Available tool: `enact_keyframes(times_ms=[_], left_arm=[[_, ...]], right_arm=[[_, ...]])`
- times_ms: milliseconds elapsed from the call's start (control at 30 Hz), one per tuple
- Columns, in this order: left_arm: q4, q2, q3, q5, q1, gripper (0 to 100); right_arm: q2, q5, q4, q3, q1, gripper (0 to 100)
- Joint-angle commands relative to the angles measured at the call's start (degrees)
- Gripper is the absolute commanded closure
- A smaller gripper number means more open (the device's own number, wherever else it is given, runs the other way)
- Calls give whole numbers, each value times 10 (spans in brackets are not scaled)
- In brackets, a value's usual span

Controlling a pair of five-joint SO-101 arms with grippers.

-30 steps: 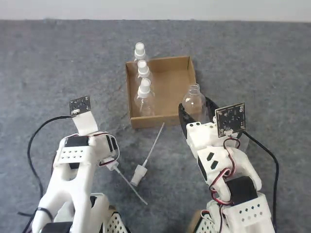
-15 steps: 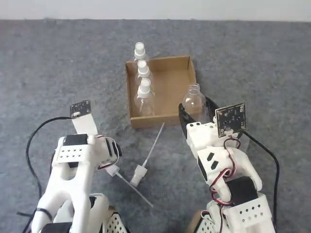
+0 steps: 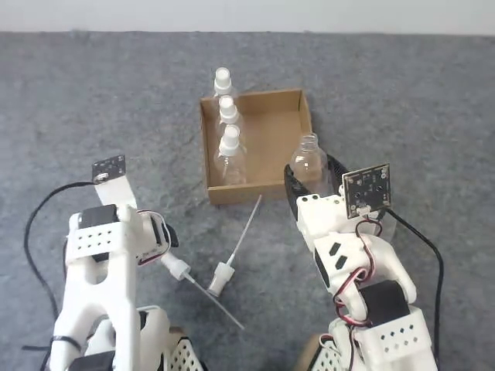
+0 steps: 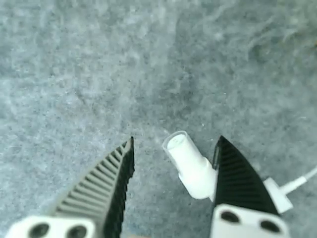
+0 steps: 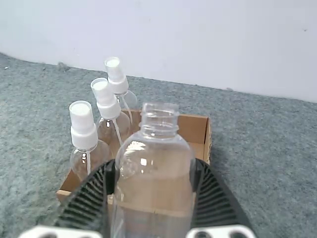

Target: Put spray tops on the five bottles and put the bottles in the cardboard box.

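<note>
A clear plastic bottle with no top (image 5: 154,148) is gripped upright by the right claw (image 5: 152,173), just beside the brown cardboard box (image 3: 286,97). The left claw (image 4: 175,143) is spread wide around a white spray top (image 4: 190,166) on the grey carpet (image 3: 93,93). That top must be pinched next.
</note>
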Motion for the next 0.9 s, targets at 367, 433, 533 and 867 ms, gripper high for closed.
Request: enact_keyframes(times_ms=[367,433,533,867], left_arm=[[-142,-15,87,31,92,757],[-149,-15,93,51,118,757],[-149,-15,94,72,151,757],[-146,-20,52,135,242,757]], right_arm=[[-15,-1,-18,-8,7,978],[-15,-1,-18,-8,7,978],[-15,-1,-18,-8,7,978],[-15,-1,-18,-8,7,978]])
